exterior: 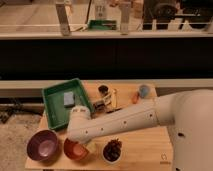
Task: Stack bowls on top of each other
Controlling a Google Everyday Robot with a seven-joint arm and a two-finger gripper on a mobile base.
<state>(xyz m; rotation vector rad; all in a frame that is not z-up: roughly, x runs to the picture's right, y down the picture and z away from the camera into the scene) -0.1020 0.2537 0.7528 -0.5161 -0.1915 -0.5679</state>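
One tool [77, 140], grip state unclear, hangs over the orange bowl [74, 151] beside the purple bowl [42, 145].

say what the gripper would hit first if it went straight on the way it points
The gripper, under the arm's end, points down at the orange bowl. Going straight on it would probably meet that bowl's inside first, though depth is unclear. The purple bowl lies off that line.
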